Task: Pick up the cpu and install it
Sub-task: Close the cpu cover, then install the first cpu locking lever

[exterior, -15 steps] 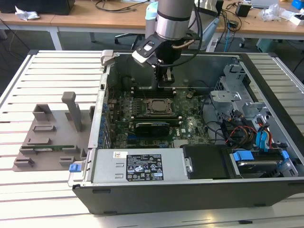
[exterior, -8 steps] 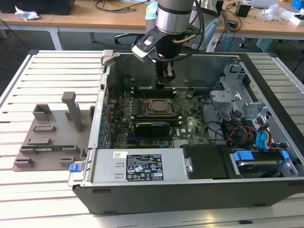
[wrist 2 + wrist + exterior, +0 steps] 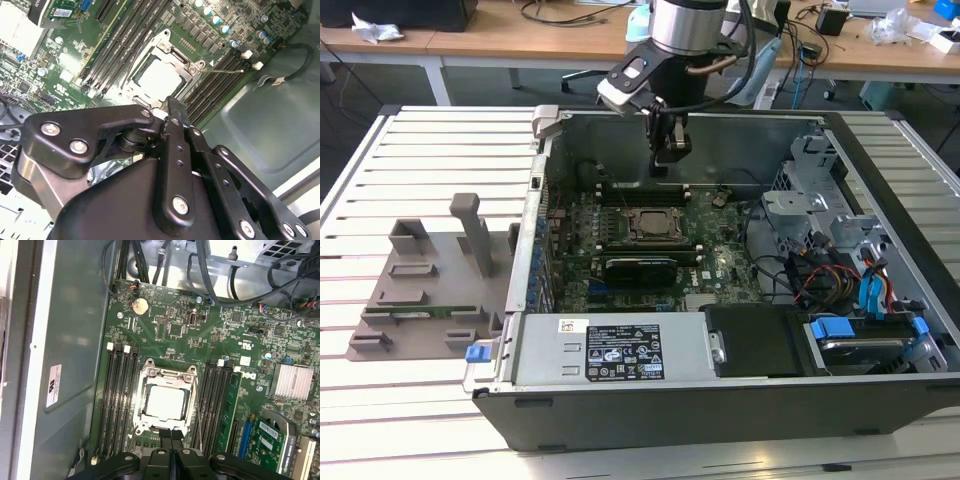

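Observation:
The cpu [image 3: 165,402] is a flat square chip with a pale silver top. It lies inside the metal-framed socket [image 3: 148,374] on the green motherboard [image 3: 175,330]. It is also seen in the second wrist view as the cpu [image 3: 160,79], and in the exterior view as the cpu [image 3: 651,224] in the open computer case. My gripper [image 3: 670,152] hangs above the board, just behind the socket in the exterior view. Its black fingers [image 3: 170,436] are pressed together with nothing between them, their tips near the socket's edge. In the second wrist view the gripper [image 3: 176,111] hovers over the socket frame.
Black memory slots [image 3: 119,395] flank the socket on both sides. A silver heatsink [image 3: 295,381] and cables [image 3: 280,270] sit farther along the board. The case's drive bays and wiring [image 3: 840,250] lie at the exterior view's right. A grey fixture tray [image 3: 430,280] stands outside the case at the exterior view's left.

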Robot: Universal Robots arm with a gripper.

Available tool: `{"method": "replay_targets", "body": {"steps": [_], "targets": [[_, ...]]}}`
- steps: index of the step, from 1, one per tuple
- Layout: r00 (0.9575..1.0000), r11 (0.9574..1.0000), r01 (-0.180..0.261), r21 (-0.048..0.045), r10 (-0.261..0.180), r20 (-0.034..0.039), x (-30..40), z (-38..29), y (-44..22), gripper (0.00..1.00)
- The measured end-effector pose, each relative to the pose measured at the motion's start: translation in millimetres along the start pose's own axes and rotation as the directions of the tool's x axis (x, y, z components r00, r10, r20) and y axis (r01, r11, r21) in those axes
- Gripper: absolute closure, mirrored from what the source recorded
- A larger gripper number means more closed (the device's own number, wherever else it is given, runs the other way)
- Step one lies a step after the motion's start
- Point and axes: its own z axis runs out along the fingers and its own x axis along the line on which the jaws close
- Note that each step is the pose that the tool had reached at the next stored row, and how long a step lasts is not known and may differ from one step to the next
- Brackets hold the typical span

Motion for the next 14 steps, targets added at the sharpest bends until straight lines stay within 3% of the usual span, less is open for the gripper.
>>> {"method": "replay_targets", "body": {"steps": [3, 14], "targets": [[1.0, 1.0, 0.0, -0.0001, 0.0, 0.0, -0.1, -3.6, -0.2, 0.89], [1.0, 1.0, 0.0, -0.0001, 0.0, 0.0, -0.1, -4.1, -0.3, 0.89]]}}
